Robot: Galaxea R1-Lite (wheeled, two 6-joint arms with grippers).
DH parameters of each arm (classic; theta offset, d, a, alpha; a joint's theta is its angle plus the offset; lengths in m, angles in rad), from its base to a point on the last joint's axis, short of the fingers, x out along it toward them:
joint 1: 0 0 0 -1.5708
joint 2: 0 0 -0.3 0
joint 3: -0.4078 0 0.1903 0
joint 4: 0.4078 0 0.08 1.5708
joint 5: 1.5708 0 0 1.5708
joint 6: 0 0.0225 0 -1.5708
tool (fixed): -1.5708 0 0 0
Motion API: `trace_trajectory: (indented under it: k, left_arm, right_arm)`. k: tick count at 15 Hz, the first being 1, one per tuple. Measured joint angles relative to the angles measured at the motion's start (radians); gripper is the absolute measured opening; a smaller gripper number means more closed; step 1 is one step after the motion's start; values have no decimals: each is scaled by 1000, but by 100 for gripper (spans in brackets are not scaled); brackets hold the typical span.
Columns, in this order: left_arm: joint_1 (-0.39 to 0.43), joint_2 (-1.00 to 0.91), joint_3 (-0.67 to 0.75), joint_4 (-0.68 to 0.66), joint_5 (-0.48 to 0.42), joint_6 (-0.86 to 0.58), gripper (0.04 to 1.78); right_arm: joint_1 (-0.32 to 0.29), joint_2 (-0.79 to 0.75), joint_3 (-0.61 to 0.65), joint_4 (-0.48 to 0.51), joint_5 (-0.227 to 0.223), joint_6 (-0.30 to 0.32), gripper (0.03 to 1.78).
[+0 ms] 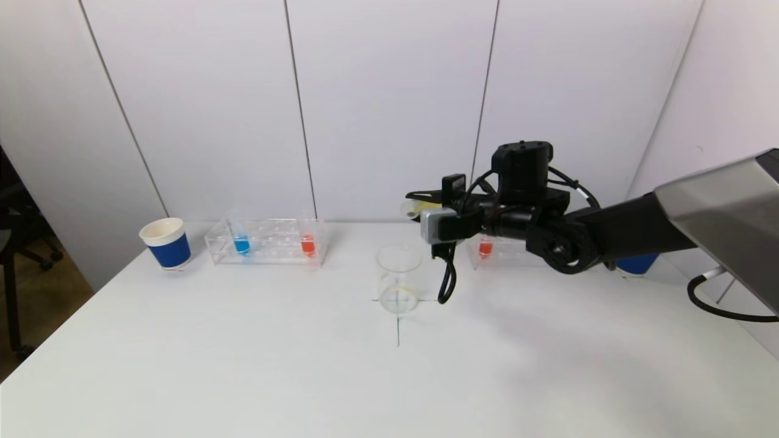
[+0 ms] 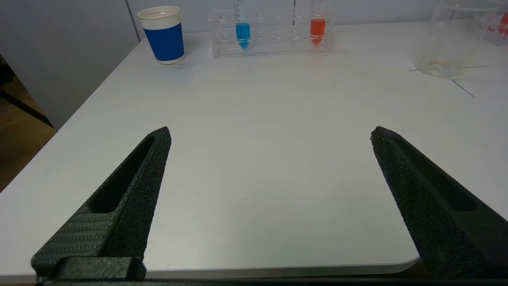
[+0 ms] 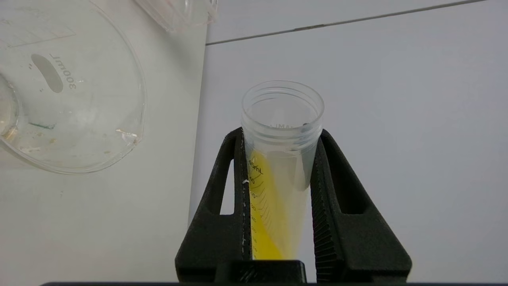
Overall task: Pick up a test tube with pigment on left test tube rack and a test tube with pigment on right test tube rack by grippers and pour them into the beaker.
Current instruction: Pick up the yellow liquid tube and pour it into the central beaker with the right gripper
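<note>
My right gripper (image 1: 426, 204) is shut on a clear test tube (image 1: 412, 210) with yellow pigment. It holds the tube tipped on its side, the mouth just above and right of the rim of the glass beaker (image 1: 398, 278). In the right wrist view the tube (image 3: 278, 167) sits between the fingers of the right gripper (image 3: 280, 132), and the yellow liquid lies along its lower wall. The beaker (image 3: 71, 99) is beside it. The left rack (image 1: 268, 242) holds a blue tube (image 1: 241, 244) and a red tube (image 1: 308, 244). My left gripper (image 2: 270, 133) is open and empty over the table's near left edge.
The right rack (image 1: 496, 250), with a red tube (image 1: 485, 247), stands behind my right arm. A blue paper cup (image 1: 165, 243) stands left of the left rack. Another blue cup (image 1: 636, 264) is partly hidden behind the right arm. A black cross marks the table under the beaker.
</note>
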Motion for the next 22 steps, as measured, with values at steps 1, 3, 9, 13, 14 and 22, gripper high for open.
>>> trace_trajectory:
  k: [1, 3, 9, 13, 14, 22]
  left_arm:
    - [0, 0, 0, 0, 0, 0, 176]
    - [0, 0, 0, 0, 0, 0, 176]
    - [0, 0, 0, 0, 0, 1, 176]
    - [0, 0, 0, 0, 0, 0, 176]
    - [0, 0, 0, 0, 0, 0, 176]
    - [0, 0, 0, 0, 0, 0, 176]
  right_arm:
    - [0, 6, -3, 1, -2, -12, 49]
    - [-1, 16, -8, 6, -8, -45, 49]
    - [-1, 36, -13, 6, -35, -104, 49]
    - [-2, 37, -16, 13, -63, -174, 49]
    - [-1, 37, -16, 14, -64, -176, 49]
    - [6, 35, -16, 23, -80, -217, 49]
